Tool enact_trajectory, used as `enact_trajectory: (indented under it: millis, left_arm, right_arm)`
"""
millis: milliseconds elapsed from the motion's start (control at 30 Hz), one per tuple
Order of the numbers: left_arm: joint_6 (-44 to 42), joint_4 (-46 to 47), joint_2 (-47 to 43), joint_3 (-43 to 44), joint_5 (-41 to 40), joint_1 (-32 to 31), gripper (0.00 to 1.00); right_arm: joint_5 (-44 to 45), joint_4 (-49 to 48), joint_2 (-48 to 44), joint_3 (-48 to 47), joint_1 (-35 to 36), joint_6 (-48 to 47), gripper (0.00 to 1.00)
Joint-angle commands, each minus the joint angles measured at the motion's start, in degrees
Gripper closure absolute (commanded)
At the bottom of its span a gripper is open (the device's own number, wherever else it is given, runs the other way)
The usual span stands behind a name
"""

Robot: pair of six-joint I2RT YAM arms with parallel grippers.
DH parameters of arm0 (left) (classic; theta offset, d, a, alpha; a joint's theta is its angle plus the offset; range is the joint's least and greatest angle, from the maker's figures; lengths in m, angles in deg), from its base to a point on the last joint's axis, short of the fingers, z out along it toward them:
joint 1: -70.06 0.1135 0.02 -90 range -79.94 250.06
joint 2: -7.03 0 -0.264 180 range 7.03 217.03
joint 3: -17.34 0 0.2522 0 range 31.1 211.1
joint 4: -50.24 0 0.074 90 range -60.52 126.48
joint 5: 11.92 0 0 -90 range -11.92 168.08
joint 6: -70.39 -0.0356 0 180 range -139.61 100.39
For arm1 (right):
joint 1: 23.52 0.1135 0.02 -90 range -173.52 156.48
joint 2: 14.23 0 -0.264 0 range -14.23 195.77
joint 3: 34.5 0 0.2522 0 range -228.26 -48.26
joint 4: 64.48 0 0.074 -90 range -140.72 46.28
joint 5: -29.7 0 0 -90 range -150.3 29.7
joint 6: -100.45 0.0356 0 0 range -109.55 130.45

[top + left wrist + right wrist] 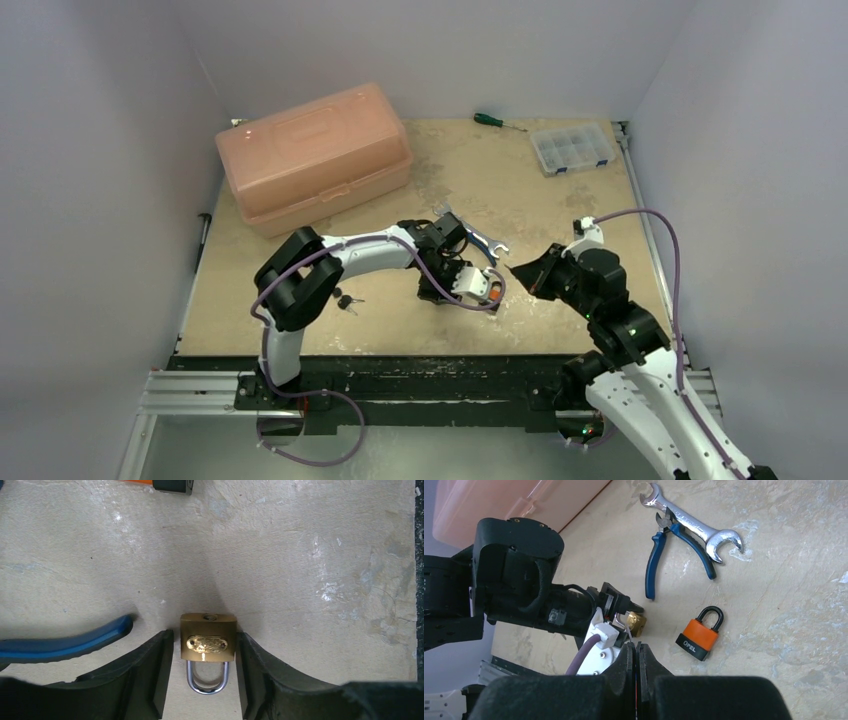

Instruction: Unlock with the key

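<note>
From above, shows the left gripper (440, 288) pointing down at the middle of the table (400, 335) and hiding the lock beneath it. Shows too the right gripper (517, 270) just beside it on the right, and the keys (347, 300) lying on the board by the left arm's elbow, apart from both grippers. Through the left wrist camera, finds the brass padlock (207, 642) flat on the table, keyhole end away from the camera, shackle toward it. Places it between the spread fingers (150, 675), with a sliver of gap on one side and the other finger hard beside the body; cannot tell whether that one touches. Through the right wrist camera, shows the right gripper's fingers pressed together with something thin pinched, tips near the brass padlock, and an orange padlock (701, 635) off to one side.
</note>
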Motion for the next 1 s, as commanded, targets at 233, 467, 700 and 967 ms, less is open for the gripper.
enact_trajectory:
  millis: [233, 467, 700, 967]
  left_arm:
    - [-1.75, -2.35, 6.4, -0.48, -2.69, 0.01, 0.89]
    - [0.43, 0.63, -0.12, -2.04, 0.76, -0.03, 1.0]
    - [1.51, 1.72, -5.13, -1.42, 3.25, -0.04, 1.0]
    - [-1.15, 11.22, -15.34, -8.87, -4.59, -0.24, 1.0]
  right_arm:
    - [1.3, 1.66, -1.91, -1.87, -0.11, -0.84, 1.0]
    - [3.76, 3.09, -2.24, -3.81, -0.16, -0.66, 1.0]
    - [4.39, 2.86, -1.41, -4.75, -0.13, -0.25, 1.0]
    - [2.92, 1.54, 0.55, -5.59, -0.1, 0.66, 1.0]
